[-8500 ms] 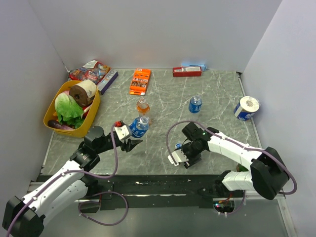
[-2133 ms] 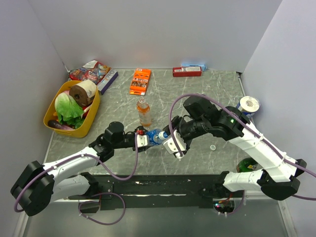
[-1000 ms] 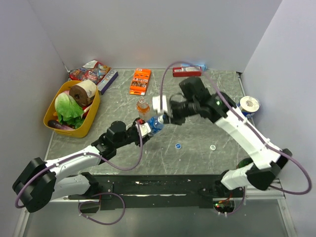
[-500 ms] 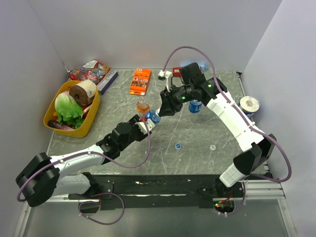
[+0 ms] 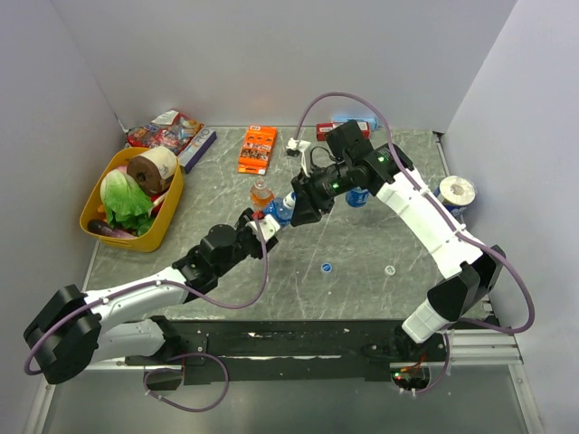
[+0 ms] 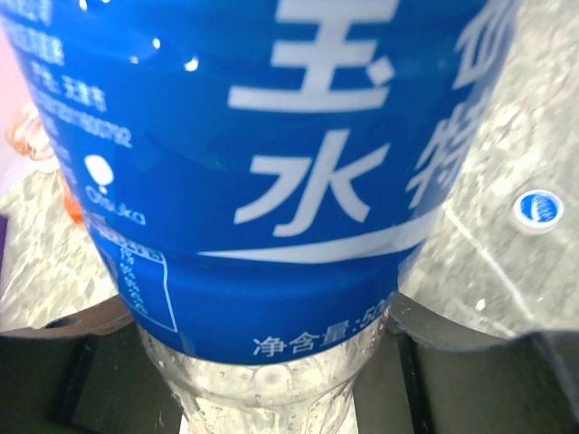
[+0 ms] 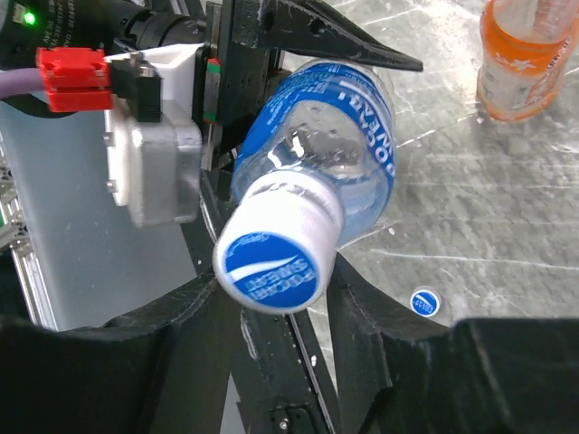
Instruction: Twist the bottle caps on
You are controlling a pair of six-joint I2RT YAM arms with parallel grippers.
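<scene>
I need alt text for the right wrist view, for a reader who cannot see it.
The right gripper is part open around a blue-and-white cap on the neck of a blue-labelled bottle, which the left gripper holds tilted over the grey table. An orange bottle stands behind; a loose blue cap lies on the table.

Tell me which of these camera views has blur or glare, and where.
Left wrist: the blue-labelled bottle fills the frame, label readable, small glare specks near the top. Right wrist: the bottle cap is sharp, the fingers in the foreground dark and blurred. Top external: even light, soft shadows, no strong glare.
</scene>
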